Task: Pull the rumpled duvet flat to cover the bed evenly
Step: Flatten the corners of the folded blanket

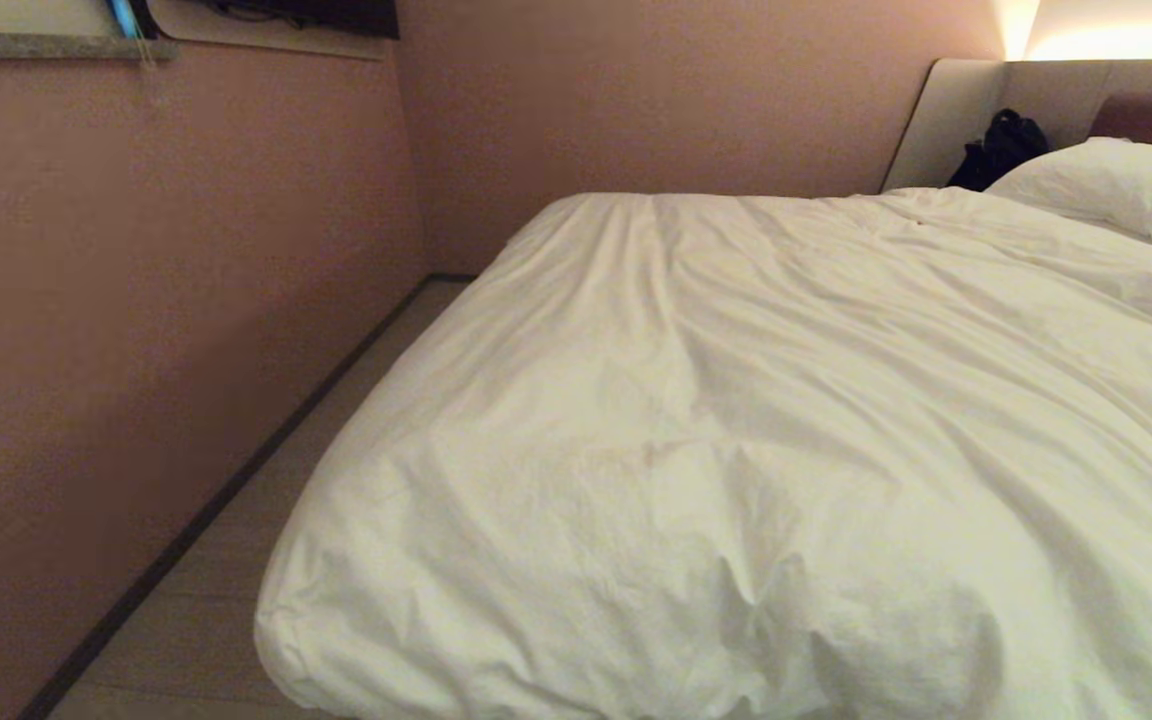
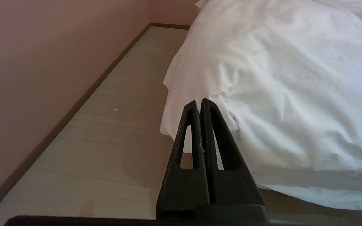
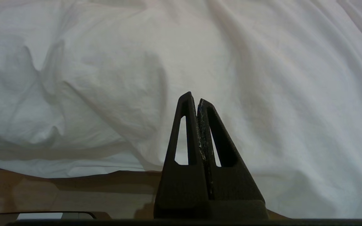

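Observation:
The puffy white duvet (image 1: 786, 430) lies creased over the bed, bunched into a thick roll at the near corner and hanging over the foot edge. Of the bed itself only the padded headboard (image 1: 1046, 95) shows at the far right. Neither arm appears in the head view. My left gripper (image 2: 199, 102) is shut and empty, held just short of the duvet (image 2: 278, 78) at its corner beside the floor. In the right wrist view my right gripper (image 3: 194, 98) is shut and empty too, pointing at the duvet (image 3: 262, 78) where it hangs over the foot of the bed.
A pillow (image 1: 1116, 185) rests at the head of the bed, with a black bag (image 1: 1001, 148) beside it. A pink wall (image 1: 136, 300) runs along the bed's left side, leaving a narrow strip of pale floor (image 1: 266, 520) between them.

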`<state>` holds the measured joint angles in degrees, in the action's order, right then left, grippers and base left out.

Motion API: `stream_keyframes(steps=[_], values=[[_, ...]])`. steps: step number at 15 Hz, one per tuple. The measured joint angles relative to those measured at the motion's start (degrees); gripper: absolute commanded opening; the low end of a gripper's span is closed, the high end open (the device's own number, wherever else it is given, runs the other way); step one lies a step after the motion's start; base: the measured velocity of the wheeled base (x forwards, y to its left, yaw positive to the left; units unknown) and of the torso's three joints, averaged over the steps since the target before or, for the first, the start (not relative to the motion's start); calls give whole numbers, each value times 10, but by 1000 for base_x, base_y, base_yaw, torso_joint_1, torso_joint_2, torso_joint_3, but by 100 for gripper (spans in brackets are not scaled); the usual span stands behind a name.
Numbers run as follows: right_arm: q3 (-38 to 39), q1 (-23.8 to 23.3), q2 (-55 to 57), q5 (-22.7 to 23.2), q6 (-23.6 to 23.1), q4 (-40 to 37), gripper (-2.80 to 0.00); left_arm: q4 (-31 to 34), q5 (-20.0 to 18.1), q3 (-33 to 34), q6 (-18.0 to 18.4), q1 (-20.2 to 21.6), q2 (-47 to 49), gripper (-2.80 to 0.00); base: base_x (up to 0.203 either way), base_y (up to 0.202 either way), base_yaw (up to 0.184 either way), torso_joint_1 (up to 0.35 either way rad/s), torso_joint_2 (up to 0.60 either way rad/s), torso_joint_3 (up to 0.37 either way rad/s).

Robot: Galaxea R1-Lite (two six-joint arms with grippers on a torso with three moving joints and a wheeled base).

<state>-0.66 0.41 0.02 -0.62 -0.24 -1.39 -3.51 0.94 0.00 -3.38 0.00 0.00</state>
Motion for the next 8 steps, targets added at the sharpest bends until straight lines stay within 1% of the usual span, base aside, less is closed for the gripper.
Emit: stream_keyframes(steps=[8], values=[[0, 0, 0, 0, 0, 0, -280, 0, 0, 0, 0, 0, 0, -280, 0, 0, 0, 0, 0, 0]])
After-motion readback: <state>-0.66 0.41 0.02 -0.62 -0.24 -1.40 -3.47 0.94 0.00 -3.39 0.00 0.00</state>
